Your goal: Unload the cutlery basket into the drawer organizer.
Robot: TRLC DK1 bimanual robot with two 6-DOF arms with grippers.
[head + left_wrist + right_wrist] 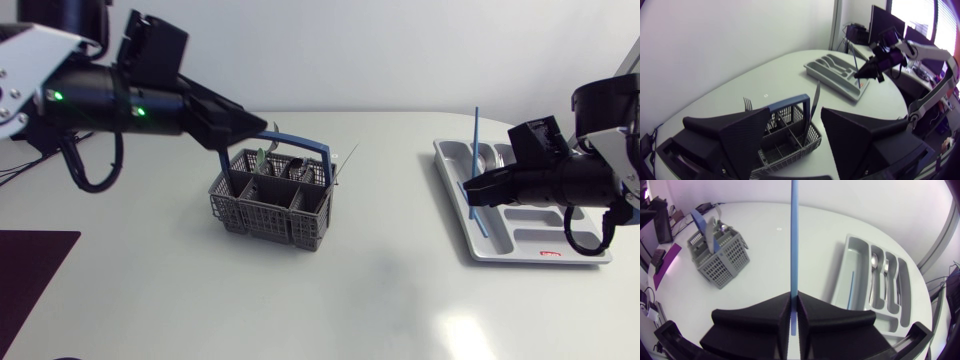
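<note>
The grey cutlery basket (262, 208) with a blue handle (300, 145) stands left of the table's middle, with a fork (747, 103) and other cutlery upright in it. My left gripper (255, 128) hovers just above the basket's handle side, open, with the basket (790, 142) showing below the gap between its fingers. My right gripper (470, 190) is shut on a thin blue stick (478, 140), held upright over the near edge of the grey drawer organizer (520, 252). In the right wrist view the blue stick (794, 240) rises from the gripper (794, 305).
The organizer (840, 280) holds a spoon (873, 265), a fork (886, 270) and another blue stick (852, 287) in separate compartments. A dark purple mat (30, 270) lies at the table's left front corner.
</note>
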